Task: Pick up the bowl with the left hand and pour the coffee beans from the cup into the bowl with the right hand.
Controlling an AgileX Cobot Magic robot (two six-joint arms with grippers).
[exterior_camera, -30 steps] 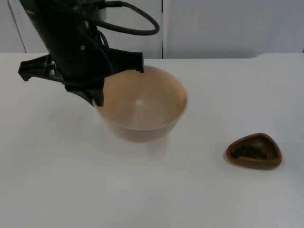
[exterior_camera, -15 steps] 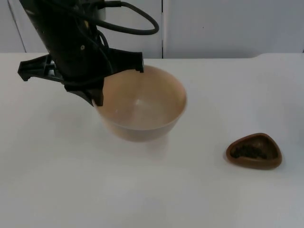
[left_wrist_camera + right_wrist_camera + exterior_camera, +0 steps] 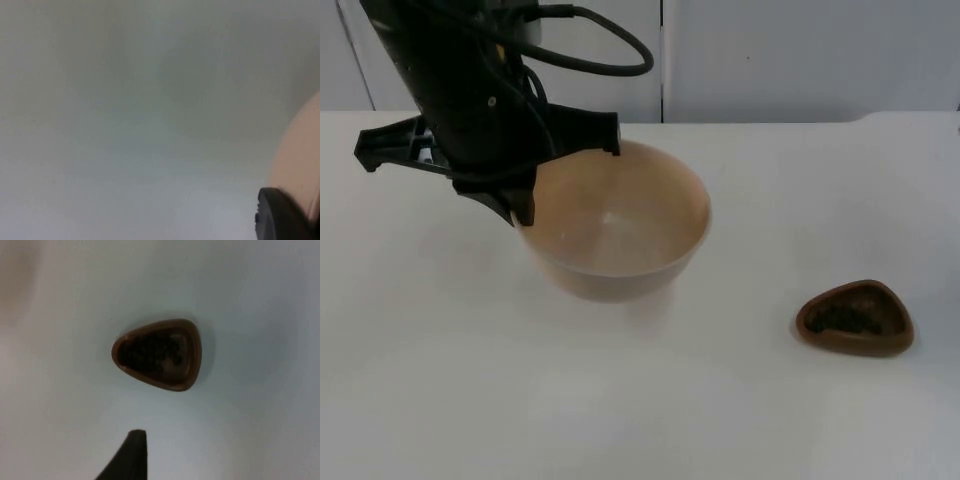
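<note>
In the top view, the left gripper (image 3: 525, 205) is seen clamped on the near-left rim of the tan bowl (image 3: 620, 225), which is held above the white table (image 3: 650, 400). The brown cup (image 3: 855, 318) with coffee beans (image 3: 843, 320) stands well apart from those jaws.

In the left wrist view, the bowl's wall (image 3: 300, 160) is pressed against the black fingertip (image 3: 280, 215).

In the right wrist view, the cup (image 3: 159, 354) is seen ahead of the right gripper's fingertip (image 3: 131, 455), untouched; whether those jaws are spread cannot be told.

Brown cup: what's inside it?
Dark coffee beans lie inside the brown cup, covering much of its floor. The floor beneath them is hidden.
</note>
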